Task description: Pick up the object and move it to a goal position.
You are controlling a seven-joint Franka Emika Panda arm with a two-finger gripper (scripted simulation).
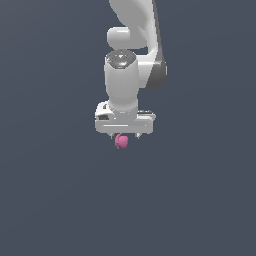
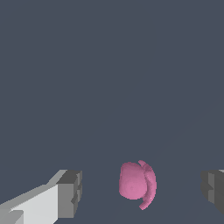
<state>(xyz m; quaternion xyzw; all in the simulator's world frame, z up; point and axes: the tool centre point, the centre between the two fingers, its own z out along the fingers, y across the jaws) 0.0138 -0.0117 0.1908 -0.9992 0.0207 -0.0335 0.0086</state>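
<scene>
The object (image 2: pixel 136 184) is a small pink roundish lump lying on the dark grey floor. In the wrist view it sits between my two fingertips, with a gap on each side, so neither pad (image 2: pixel 70 194) touches it. My gripper (image 2: pixel 142 192) is open around it. In the exterior view the white gripper (image 1: pixel 126 135) points straight down, and the object (image 1: pixel 121 141) peeks out just under the hand, mostly in plain view.
A plain dark grey floor (image 1: pixel 60 200) fills both views. The white arm (image 1: pixel 135 30) rises above the hand in the exterior view.
</scene>
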